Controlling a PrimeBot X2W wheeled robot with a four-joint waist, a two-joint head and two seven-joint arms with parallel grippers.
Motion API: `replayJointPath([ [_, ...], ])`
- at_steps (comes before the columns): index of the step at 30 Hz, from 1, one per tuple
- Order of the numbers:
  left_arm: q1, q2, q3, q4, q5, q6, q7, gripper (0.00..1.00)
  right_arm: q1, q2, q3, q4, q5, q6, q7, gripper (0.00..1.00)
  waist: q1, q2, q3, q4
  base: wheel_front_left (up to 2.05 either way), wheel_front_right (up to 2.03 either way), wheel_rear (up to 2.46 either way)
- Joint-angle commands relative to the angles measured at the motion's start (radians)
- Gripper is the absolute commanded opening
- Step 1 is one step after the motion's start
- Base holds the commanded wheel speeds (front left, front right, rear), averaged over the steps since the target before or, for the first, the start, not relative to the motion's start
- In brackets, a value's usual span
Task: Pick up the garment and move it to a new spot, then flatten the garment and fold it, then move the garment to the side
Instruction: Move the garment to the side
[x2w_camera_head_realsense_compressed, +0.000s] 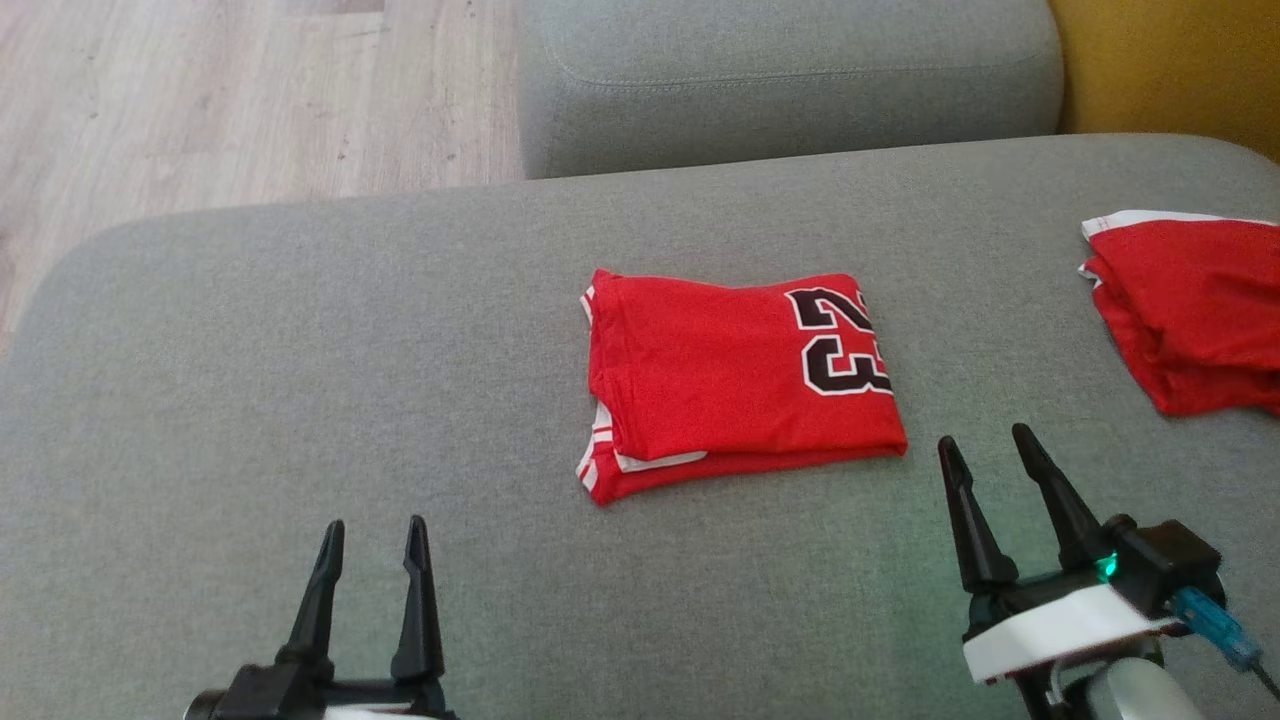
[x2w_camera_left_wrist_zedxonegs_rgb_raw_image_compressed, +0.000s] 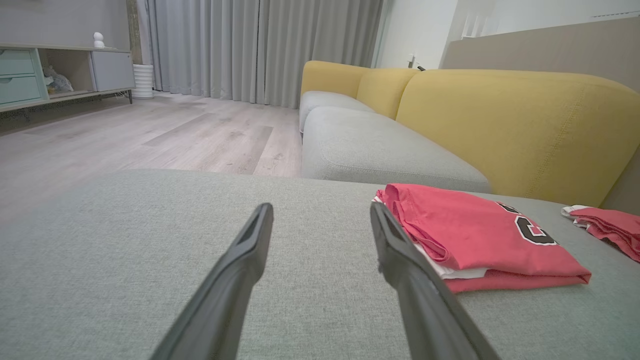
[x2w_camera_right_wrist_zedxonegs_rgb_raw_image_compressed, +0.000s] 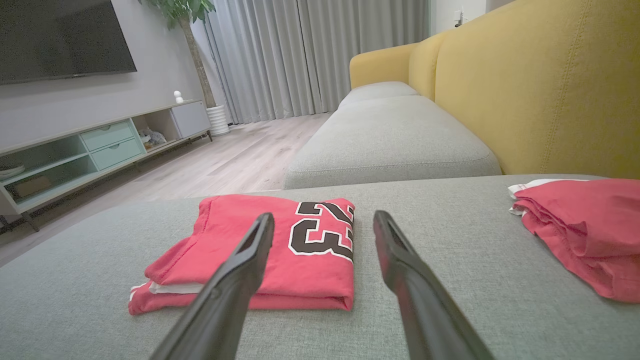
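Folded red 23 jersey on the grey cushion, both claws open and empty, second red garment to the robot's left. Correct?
No. The second red garment lies to the robot's right, as the head view shows. The rest holds: folded red jersey on the grey cushion, left claw and right claw open and empty.

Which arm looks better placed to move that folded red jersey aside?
Probably the right: the right gripper hovers open close to the folded red jersey; the left gripper sits farther back, off to its side.
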Motion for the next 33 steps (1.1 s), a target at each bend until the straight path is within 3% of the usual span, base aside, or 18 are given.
replayJointPath([
  [1, -0.025, -0.002, 0.027, -0.028, 0.009, -0.005, -0.005, 1.00, -0.019, -0.002, 0.012, -0.028, -0.012, 0.007, -0.011, 1.00, 0.0000, 0.0000, -0.002, 0.002, 0.00, 0.00, 0.00],
  [26, -0.040, -0.002, 0.026, -0.052, 0.018, -0.006, -0.005, 1.00, -0.045, 0.009, -0.003, -0.001, -0.026, 0.007, -0.011, 1.00, 0.0000, 0.0000, 0.039, 0.002, 0.00, 0.00, 0.00],
  [33, -0.093, -0.002, 0.020, -0.084, 0.023, -0.002, -0.005, 1.00, -0.199, 0.006, 0.021, 0.135, 0.016, 0.007, -0.011, 1.00, 0.0000, 0.0000, 0.141, 0.001, 0.00, 0.00, 0.00],
])
